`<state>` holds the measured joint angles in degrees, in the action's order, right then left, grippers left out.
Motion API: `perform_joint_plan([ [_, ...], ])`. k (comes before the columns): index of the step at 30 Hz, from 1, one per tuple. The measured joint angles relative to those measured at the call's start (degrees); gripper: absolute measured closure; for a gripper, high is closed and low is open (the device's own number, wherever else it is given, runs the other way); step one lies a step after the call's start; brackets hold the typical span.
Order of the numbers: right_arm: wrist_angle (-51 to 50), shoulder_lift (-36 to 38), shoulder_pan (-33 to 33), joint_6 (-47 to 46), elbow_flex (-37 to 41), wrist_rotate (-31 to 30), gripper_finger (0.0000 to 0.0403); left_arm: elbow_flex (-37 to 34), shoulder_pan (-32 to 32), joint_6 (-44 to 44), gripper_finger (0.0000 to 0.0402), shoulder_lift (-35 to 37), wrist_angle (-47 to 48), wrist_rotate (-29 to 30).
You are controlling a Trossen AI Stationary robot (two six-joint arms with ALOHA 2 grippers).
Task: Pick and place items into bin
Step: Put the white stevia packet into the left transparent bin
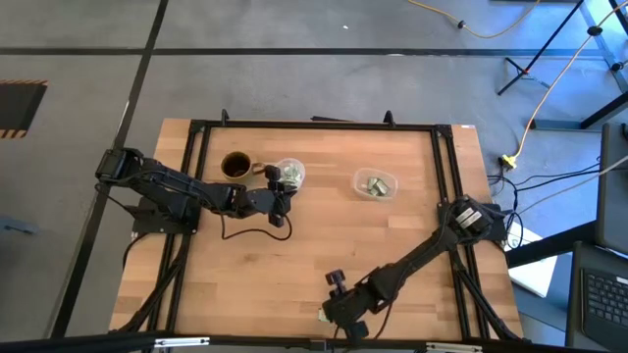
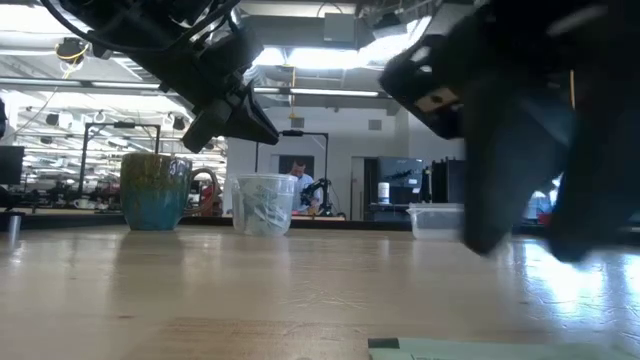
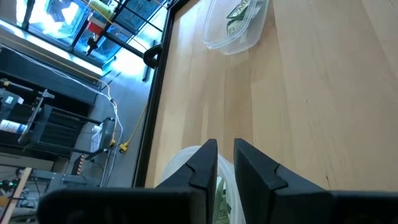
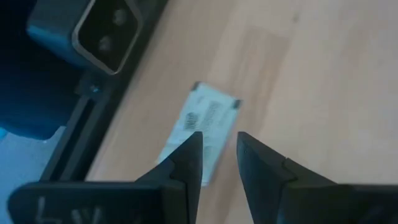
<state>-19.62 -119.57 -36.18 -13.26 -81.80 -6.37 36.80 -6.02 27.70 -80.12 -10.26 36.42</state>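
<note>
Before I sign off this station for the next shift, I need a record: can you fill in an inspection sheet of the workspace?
Surface: wooden table, black frame around it.
Job's things: clear cup holding packets; clear bin with a few packets; one packet flat near the table's front edge.
Clutter: mug beside the cup.
Grippers: left gripper over the cup, fingers slightly apart; right gripper open above the loose packet, nothing held.
Cables: black cable looped above the table; yellow cable on the floor.
Surroundings: person far behind the table.
</note>
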Motion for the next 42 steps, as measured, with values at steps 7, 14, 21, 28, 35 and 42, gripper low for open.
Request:
perform_joint_plan([
  [7, 0.1, -2.6, -1.3, -1.6, -0.1, 0.1, 0.0301, 0.0, 0.0, 0.0, 0.0354, 0.0, 0.2, 0.0],
  [14, -0.4, -5.1, -1.3, -4.8, -0.5, -0.6, 0.0305, 0.0, 0.0, 0.0, 0.0354, 0.0, 0.2, 0.0],
  [21, -2.3, -5.5, -1.2, -5.6, -0.6, -0.6, 0.0362, 0.0, 0.0, 0.0, 0.0354, 0.0, 0.2, 0.0],
  [28, -2.7, -4.8, -1.2, -3.2, -0.3, -0.3, 0.0397, 0.0, 0.0, 0.0, 0.0354, 0.0, 0.2, 0.0],
  [35, -12.0, 2.5, 0.2, -2.7, 0.4, -4.0, 0.0394, 0.0, 0.0, 3.7, 0.0354, 0.0, -0.3, 3.1],
  [42, -13.7, 10.5, 4.9, 2.0, 0.3, -6.9, 0.0394, 0.0, -0.3, 6.2, 0.0354, 0.0, -2.1, 3.1],
])
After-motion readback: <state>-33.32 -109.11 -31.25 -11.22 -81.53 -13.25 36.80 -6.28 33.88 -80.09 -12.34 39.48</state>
